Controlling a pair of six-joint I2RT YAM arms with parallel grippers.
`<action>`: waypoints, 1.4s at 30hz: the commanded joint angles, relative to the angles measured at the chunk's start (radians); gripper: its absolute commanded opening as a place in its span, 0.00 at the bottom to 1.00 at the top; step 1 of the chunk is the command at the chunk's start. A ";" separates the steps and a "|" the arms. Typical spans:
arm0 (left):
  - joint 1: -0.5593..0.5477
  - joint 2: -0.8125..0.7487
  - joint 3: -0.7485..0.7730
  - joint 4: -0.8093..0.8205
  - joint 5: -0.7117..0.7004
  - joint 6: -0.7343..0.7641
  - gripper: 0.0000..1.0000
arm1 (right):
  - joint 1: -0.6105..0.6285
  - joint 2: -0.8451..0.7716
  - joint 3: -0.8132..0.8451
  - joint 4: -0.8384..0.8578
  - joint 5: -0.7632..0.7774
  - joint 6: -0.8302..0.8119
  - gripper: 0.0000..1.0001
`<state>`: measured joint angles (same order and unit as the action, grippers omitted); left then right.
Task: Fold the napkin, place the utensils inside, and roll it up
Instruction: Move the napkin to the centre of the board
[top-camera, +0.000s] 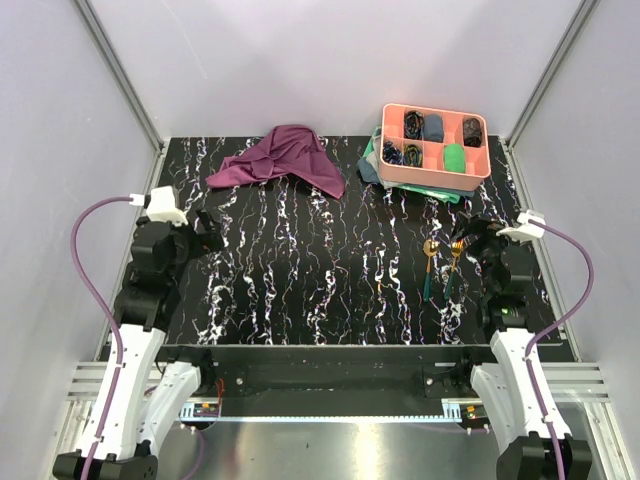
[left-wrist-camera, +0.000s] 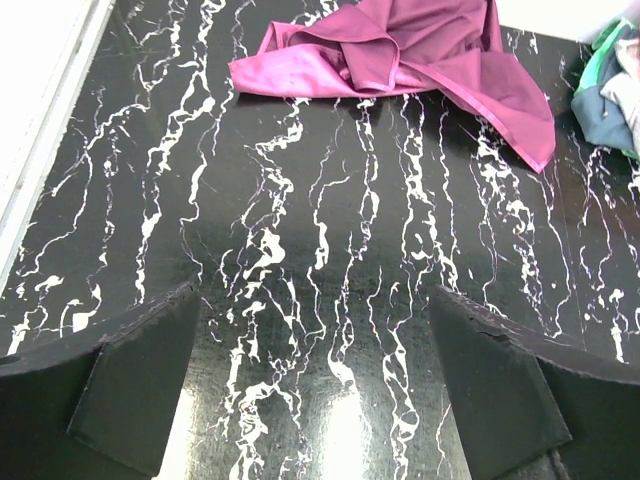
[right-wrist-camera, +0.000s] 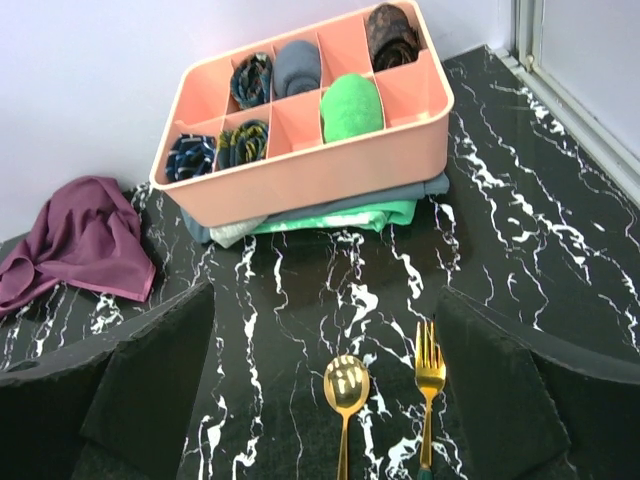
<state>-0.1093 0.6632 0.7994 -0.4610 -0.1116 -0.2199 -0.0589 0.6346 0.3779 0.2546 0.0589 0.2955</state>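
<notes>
Jaws gape empty on the left gripper (left-wrist-camera: 315, 380) and right gripper (right-wrist-camera: 325, 340), so folding looks unstarted: the napkin (top-camera: 280, 158) lies crumpled at the counter's (top-camera: 320, 270) far left and needs spreading flat first, while the spoon (top-camera: 430, 262) and fork (top-camera: 455, 262) lie by the right gripper.

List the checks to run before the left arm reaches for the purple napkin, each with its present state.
1. Left end effector open and empty: ok.
2. Right end effector open and empty: ok.
3. The napkin spread flat for folding: not ok, it lies crumpled at the far side of the table.
4. Nothing lying between the left end effector and the napkin: ok.
5. The spoon and fork side by side, apart from the napkin, just ahead of the right end effector: ok.
6. Nothing hidden under the napkin: cannot tell.
</notes>
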 joint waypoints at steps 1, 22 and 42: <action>0.003 -0.008 -0.003 0.077 -0.039 -0.019 0.99 | -0.001 0.014 0.053 -0.001 -0.010 -0.016 1.00; -0.159 1.197 0.822 0.073 -0.257 0.240 0.89 | -0.001 0.120 0.085 -0.023 -0.014 0.004 1.00; -0.179 1.710 1.282 0.028 -0.277 0.430 0.64 | -0.001 0.249 0.136 -0.015 -0.054 0.007 1.00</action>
<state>-0.2821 2.3447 2.0201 -0.4480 -0.3756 0.1696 -0.0589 0.8742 0.4664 0.2111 0.0166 0.2974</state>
